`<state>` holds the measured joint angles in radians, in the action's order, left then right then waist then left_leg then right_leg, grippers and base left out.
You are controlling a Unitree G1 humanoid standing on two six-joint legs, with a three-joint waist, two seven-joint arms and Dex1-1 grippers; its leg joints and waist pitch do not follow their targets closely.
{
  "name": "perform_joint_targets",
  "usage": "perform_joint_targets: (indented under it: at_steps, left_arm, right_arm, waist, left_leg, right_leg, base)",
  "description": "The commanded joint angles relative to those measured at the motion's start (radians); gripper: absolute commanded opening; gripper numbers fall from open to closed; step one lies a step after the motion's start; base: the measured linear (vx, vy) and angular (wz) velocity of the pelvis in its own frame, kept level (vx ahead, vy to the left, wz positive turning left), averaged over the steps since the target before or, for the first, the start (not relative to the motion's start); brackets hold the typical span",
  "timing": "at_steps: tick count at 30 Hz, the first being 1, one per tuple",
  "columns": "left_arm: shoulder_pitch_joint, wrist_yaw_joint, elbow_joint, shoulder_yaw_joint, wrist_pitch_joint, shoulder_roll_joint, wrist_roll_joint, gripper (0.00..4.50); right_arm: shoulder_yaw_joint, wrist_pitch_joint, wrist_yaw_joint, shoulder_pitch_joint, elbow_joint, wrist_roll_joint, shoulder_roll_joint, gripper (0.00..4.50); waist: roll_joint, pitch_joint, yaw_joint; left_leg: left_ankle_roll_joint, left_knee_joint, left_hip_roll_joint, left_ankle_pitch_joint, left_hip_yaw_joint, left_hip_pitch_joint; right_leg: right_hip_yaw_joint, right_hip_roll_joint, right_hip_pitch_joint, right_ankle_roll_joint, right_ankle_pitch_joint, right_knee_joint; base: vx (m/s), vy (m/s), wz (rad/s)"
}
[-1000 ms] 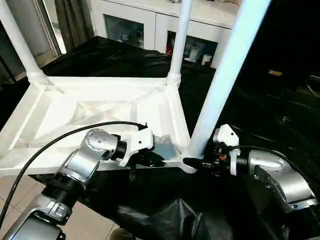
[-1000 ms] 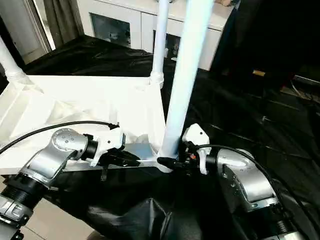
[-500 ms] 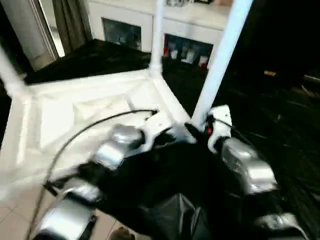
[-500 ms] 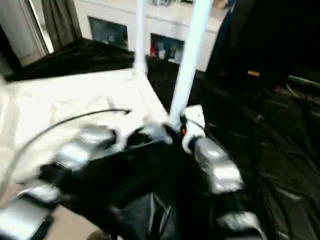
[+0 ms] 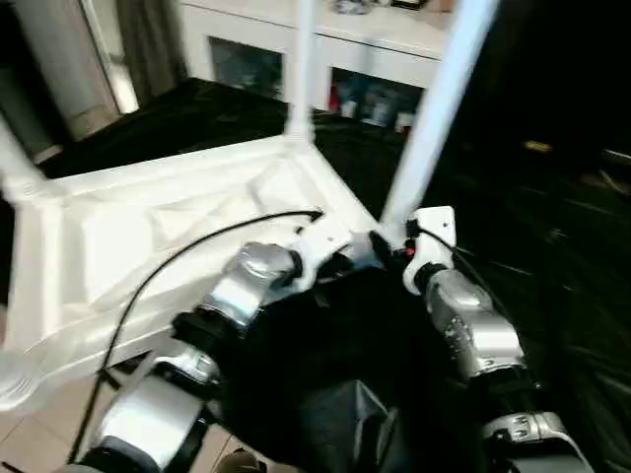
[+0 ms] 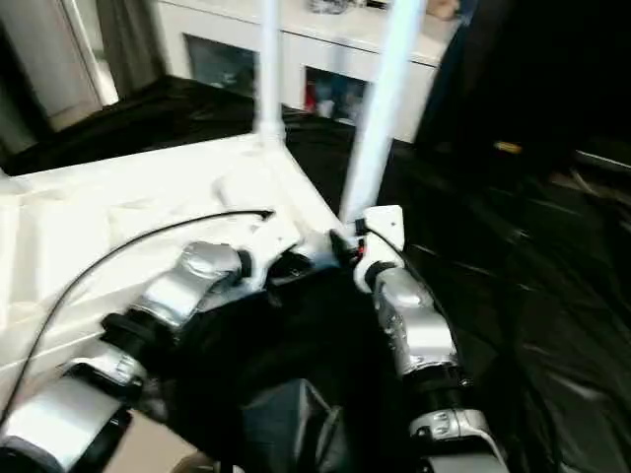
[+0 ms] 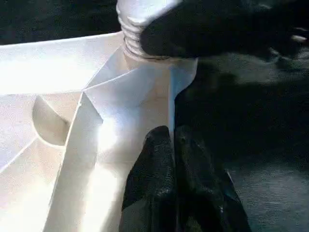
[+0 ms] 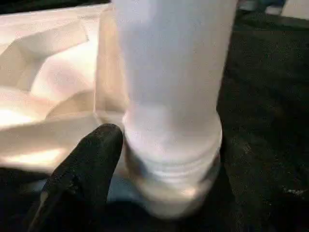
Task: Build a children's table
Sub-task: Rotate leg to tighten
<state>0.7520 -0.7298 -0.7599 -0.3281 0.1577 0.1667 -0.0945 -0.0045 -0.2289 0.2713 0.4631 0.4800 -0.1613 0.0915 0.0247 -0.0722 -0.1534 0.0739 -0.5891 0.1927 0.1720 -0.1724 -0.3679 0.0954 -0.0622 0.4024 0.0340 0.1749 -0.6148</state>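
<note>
The upturned tabletop (image 5: 168, 236) lies on the black-draped surface (image 5: 552, 227), now swung round, its near-corner leg (image 5: 434, 108) upright. The left gripper (image 7: 176, 159), fingers pressed shut, rests on the rim; the right gripper (image 5: 385, 246) has come in beside that leg's base, its grip unclear.

White glass-door cabinet (image 5: 365, 59) behind black sheeting (image 5: 552, 246); curtain (image 5: 148, 39) beside it

The tabletop (image 5: 148, 227) and its legs (image 5: 434, 108) were white, the sheet (image 5: 552, 246) beneath glossy black, the forearms (image 5: 473, 325) silver.
</note>
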Motion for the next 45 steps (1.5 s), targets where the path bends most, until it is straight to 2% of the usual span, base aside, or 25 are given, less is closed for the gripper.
perform_joint_targets:
  at_steps: [1,4,5,6,10,11,12,13,15,17,18,23,24,28,30,31,37,43,45]
  left_arm:
    - [-0.012,-0.059,0.051,0.002,-0.056,0.019,0.011,0.0]
    - [-0.034,-0.12,0.086,-0.003,-0.076,0.041,0.025,0.0]
    - [-0.051,-0.168,0.108,-0.013,-0.1,0.062,0.031,0.0]
    - [-0.073,-0.227,0.136,-0.026,-0.103,0.092,0.039,0.0]
    - [-0.101,-0.303,0.172,-0.048,-0.12,0.134,0.049,0.0]
    - [-0.101,-0.303,0.172,-0.048,-0.12,0.134,0.049,0.0]
    - [-0.121,-0.361,0.204,-0.053,-0.121,0.157,0.065,0.0]
    - [-0.135,-0.394,0.23,-0.05,-0.114,0.167,0.081,0.0]
    - [-0.148,-0.421,0.255,-0.045,-0.105,0.175,0.097,0.0]
    - [-0.16,-0.43,0.28,-0.042,-0.091,0.183,0.099,0.0]
    - [-0.166,-0.438,0.289,-0.044,-0.089,0.188,0.1,0.0]
    - [-0.178,-0.453,0.305,-0.047,-0.088,0.199,0.105,0.0]
    - [-0.181,-0.458,0.312,-0.048,-0.085,0.203,0.106,0.0]
    - [-0.19,-0.466,0.333,-0.04,-0.072,0.208,0.106,0.0]
    - [-0.194,-0.468,0.339,-0.038,-0.067,0.21,0.104,0.0]
    - [-0.195,-0.468,0.342,-0.037,-0.065,0.211,0.104,0.0]
    - [-0.198,-0.469,0.346,-0.033,-0.061,0.217,0.104,0.0]
    - [-0.202,-0.464,0.349,-0.033,-0.056,0.217,0.101,0.0]
    - [-0.197,-0.444,0.34,-0.031,-0.057,0.208,0.094,0.0]
  right_arm:
    - [0.003,-0.001,0.078,-0.004,-0.026,-0.03,0.027,3.69]
    - [0.023,-0.007,0.171,-0.016,-0.054,-0.041,0.073,3.69]
    - [0.045,-0.008,0.24,-0.03,-0.08,-0.041,0.114,3.69]
    - [0.079,-0.006,0.348,-0.052,-0.12,-0.039,0.176,3.69]
    - [0.119,-0.003,0.489,-0.086,-0.18,-0.049,0.252,3.69]
    - [0.119,-0.003,0.489,-0.086,-0.18,-0.049,0.252,3.69]
    - [0.144,-0.012,0.573,-0.111,-0.228,-0.06,0.299,3.69]
    - [0.163,-0.01,0.615,-0.126,-0.253,-0.058,0.329,3.69]
    - [0.178,0.0,0.637,-0.135,-0.266,-0.048,0.351,3.69]
    - [0.191,0.0,0.662,-0.142,-0.279,-0.046,0.369,3.69]
    - [0.196,-0.004,0.67,-0.143,-0.283,-0.048,0.374,3.69]
    - [0.209,-0.008,0.697,-0.142,-0.286,-0.037,0.377,3.69]
    - [0.212,-0.011,0.708,-0.143,-0.288,-0.035,0.38,3.69]
    - [0.211,-0.024,0.719,-0.145,-0.296,-0.049,0.383,3.69]
    - [0.209,-0.027,0.725,-0.144,-0.295,-0.054,0.382,3.54]
    - [0.21,-0.028,0.727,-0.143,-0.295,-0.056,0.381,3.32]
    - [0.211,-0.035,0.739,-0.143,-0.296,-0.06,0.38,2.86]
    - [0.206,-0.036,0.713,-0.154,-0.282,-0.05,0.363,2.75]
    - [0.192,-0.043,0.647,-0.146,-0.246,-0.031,0.337,2.74]
  waist:
    - [0.002,0.079,-0.004]
    - [0.0,0.079,-0.004]
    - [0.0,0.077,-0.004]
    - [-0.001,0.077,-0.008]
    - [-0.002,0.078,-0.013]
    - [-0.001,0.078,-0.016]
    - [-0.002,0.076,-0.016]
    - [-0.001,0.077,-0.018]
    - [-0.002,0.073,-0.019]
    - [-0.003,0.072,-0.019]
    - [0.001,0.071,-0.019]
    - [0.001,0.071,-0.02]
    - [0.005,0.071,-0.02]
    - [0.007,0.072,-0.02]
    - [0.006,0.074,-0.02]
    - [0.008,0.074,-0.02]
    - [0.007,0.075,-0.02]
    - [0.005,0.077,-0.02]
    - [0.005,0.078,-0.02]
  left_leg:
    - [-0.019,0.069,0.042,0.176,0.019,0.005]
    - [-0.033,0.067,0.046,0.154,0.018,0.007]
    - [-0.039,0.067,0.043,0.155,0.016,0.006]
    - [-0.044,0.066,0.045,0.154,0.016,0.005]
    - [-0.05,0.066,0.048,0.165,0.016,0.008]
    - [-0.05,0.066,0.049,0.168,0.016,0.009]
    - [-0.049,0.067,0.049,0.17,0.016,0.009]
    - [-0.049,0.067,0.051,0.173,0.017,0.009]
    - [-0.05,0.068,0.051,0.191,0.016,0.009]
    - [-0.044,0.069,0.049,0.217,0.016,0.013]
    - [-0.041,0.069,0.049,0.222,0.015,0.014]
    - [-0.038,0.071,0.05,0.222,0.018,0.012]
    - [-0.04,0.07,0.049,0.215,0.017,0.012]
    - [-0.046,0.069,0.049,0.194,0.017,0.01]
    - [-0.049,0.068,0.048,0.184,0.016,0.009]
    - [-0.051,0.067,0.048,0.179,0.016,0.009]
    - [-0.052,0.066,0.048,0.175,0.015,0.009]
    - [-0.045,0.066,0.048,0.178,0.016,0.009]
    - [-0.043,0.066,0.048,0.178,0.016,0.009]
  right_leg:
    - [-0.064,-0.107,-0.06,0.124,0.23,0.081]
    - [-0.064,-0.107,-0.06,0.147,0.184,0.073]
    - [-0.064,-0.104,-0.059,0.15,0.183,0.076]
    - [-0.064,-0.105,-0.063,0.144,0.178,0.074]
    - [-0.064,-0.104,-0.059,0.159,0.172,0.072]
    - [-0.064,-0.103,-0.058,0.163,0.175,0.072]
    - [-0.064,-0.103,-0.057,0.165,0.181,0.072]
    - [-0.065,-0.105,-0.061,0.16,0.184,0.072]
    - [-0.064,-0.104,-0.058,0.16,0.211,0.076]
    - [-0.063,-0.106,-0.054,0.155,0.277,0.085]
    - [-0.064,-0.105,-0.053,0.149,0.298,0.088]
    - [-0.063,-0.106,-0.053,0.136,0.324,0.088]
    - [-0.063,-0.105,-0.052,0.135,0.323,0.088]
    - [-0.063,-0.104,-0.053,0.141,0.292,0.083]
    - [-0.064,-0.103,-0.054,0.145,0.275,0.081]
    - [-0.063,-0.103,-0.054,0.148,0.267,0.08]
    - [-0.063,-0.103,-0.055,0.15,0.258,0.079]
    - [-0.062,-0.103,-0.055,0.141,0.276,0.08]
    - [-0.063,-0.103,-0.055,0.142,0.271,0.08]
  base:
    - [0.0,0.0,0.0]
    - [0.0,0.0,0.0]
    - [0.0,0.0,0.0]
    - [0.0,0.0,0.0]
    - [0.0,0.0,0.0]
    - [0.0,0.0,0.0]
    - [0.0,0.0,0.0]
    - [0.0,0.0,0.0]
    - [0.0,0.0,0.0]
    - [0.0,0.0,0.0]
    - [0.0,0.0,0.0]
    - [0.0,0.0,0.0]
    - [0.0,0.0,0.0]
    - [0.0,0.0,0.0]
    - [0.0,0.0,0.0]
    - [0.0,0.0,0.0]
    - [0.0,0.0,0.0]
    - [0.0,0.0,0.0]
    - [0.0,0.0,0.0]
